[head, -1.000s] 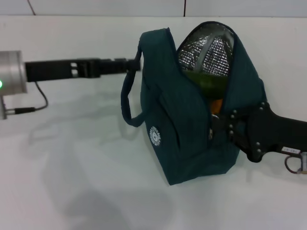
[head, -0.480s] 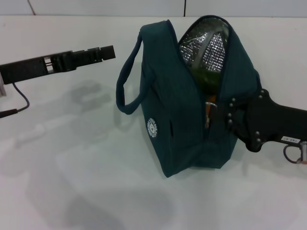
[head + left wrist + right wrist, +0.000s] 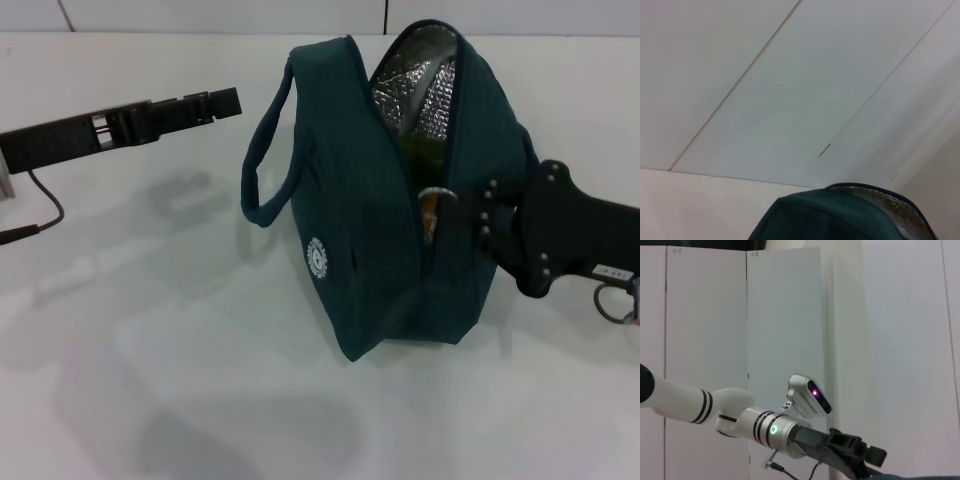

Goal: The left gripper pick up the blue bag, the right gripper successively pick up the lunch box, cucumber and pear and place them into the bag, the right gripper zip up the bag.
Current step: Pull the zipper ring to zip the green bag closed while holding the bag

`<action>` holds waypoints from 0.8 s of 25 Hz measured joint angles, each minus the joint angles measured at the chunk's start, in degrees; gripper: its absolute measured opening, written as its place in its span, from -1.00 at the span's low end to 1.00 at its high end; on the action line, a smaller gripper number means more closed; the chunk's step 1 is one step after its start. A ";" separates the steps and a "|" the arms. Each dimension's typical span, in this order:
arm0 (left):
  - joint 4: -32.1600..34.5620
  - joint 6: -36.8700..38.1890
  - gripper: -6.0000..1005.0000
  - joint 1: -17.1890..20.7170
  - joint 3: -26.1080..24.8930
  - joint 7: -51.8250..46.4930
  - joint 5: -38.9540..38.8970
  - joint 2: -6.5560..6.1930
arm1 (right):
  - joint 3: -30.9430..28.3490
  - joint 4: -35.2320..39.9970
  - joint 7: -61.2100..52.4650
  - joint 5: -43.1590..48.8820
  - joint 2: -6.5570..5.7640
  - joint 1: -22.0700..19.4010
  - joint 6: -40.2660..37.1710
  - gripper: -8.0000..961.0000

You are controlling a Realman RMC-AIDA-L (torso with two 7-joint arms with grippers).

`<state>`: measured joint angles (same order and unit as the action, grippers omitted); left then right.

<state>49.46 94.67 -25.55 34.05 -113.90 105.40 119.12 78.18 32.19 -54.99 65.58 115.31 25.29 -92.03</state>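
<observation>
The blue bag [image 3: 390, 230] stands upright on the white desk [image 3: 150, 380], a little right of centre in the head view. Its round white logo [image 3: 318, 256] faces the near side, and one loop handle [image 3: 262, 150] hangs free off its 9 o'clock side. The zipper opening runs up the bag's near right face and gapes toward the top, showing the silver quilted lining [image 3: 415, 80].

At the bag's 3 o'clock, the right end effector [image 3: 462, 215] reaches in from the right edge, its arm bearing a small white label [image 3: 608, 271]. Its tips sit at the zipper line, pinching the metal ring pull [image 3: 436, 196]. Behind the ring a sliver of orange, the pear [image 3: 428, 222], shows in the gap, and above it the dark green cucumber [image 3: 425, 155] lies against the lining.

Farther back, at the bag's 10 o'clock, the left end effector [image 3: 222, 102] hangs clear of the handle with nothing in it; its fingers are wide open.
</observation>
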 joint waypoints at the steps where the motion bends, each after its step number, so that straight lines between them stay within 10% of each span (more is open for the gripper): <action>1: 0.00 0.00 0.66 0.00 0.00 0.00 0.00 0.00 | 0.15 -0.15 0.00 0.00 0.02 -0.15 -0.19 -0.93; 20: -1.68 -0.11 0.66 -0.16 0.38 1.70 -0.04 0.02 | -0.86 -0.55 -0.09 -2.16 0.15 1.40 0.16 -0.92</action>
<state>47.77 94.56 -25.71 34.43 -112.21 105.37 119.14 77.32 31.63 -55.08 63.42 115.46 26.70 -91.87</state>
